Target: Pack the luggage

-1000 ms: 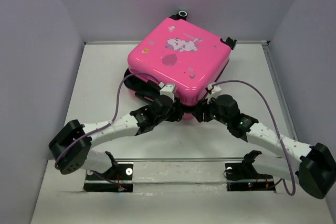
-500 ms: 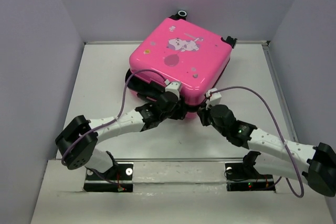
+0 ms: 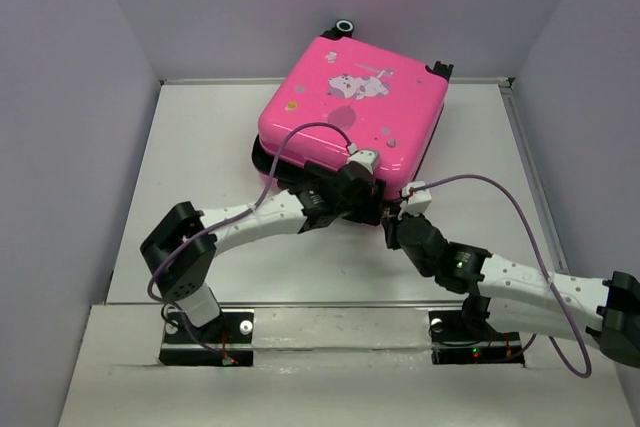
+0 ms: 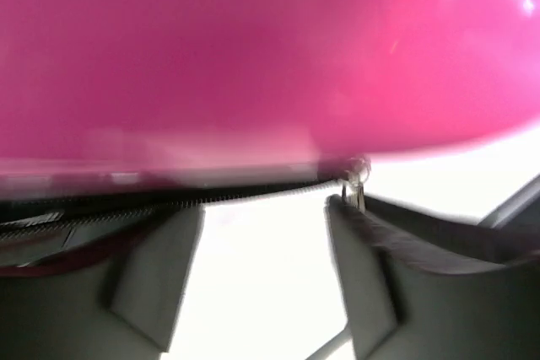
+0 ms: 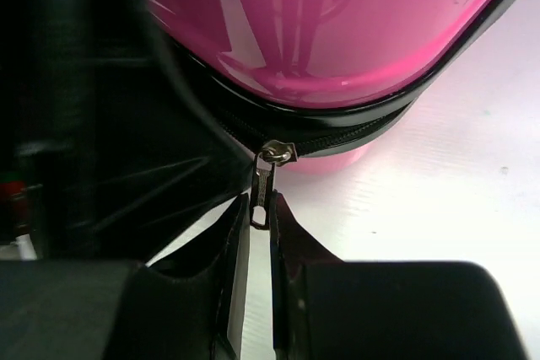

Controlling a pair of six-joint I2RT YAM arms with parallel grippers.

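The luggage (image 3: 350, 112) lies flat in the upper middle of the top view, its pink lid lowered onto the base and its wheels toward the back wall. The two halves are not sealed. A dark seam runs along the near edge and gapes at the case's lower-left corner.

In my right wrist view the zipper pull (image 5: 263, 185) hangs from that seam at frame centre. My right tool (image 5: 260, 223) is pinched tight on its lower end (the tab only, not the shell). My left tool (image 4: 263, 208) has its jaws well apart and holds nothing. The same zipper pull sits just beside its right-hand finger, at the end of a run of unjoined zipper teeth (image 4: 245, 194).

I judge the lid to be down and the zipping barely started, so nearly the whole seam is left to run. What is inside I cannot see.

The pale surface (image 3: 200, 147) carries the case, with my arm bases at the bottom of the frame. Plain grey-lilac walls (image 3: 60, 97) close in the left, back and right.
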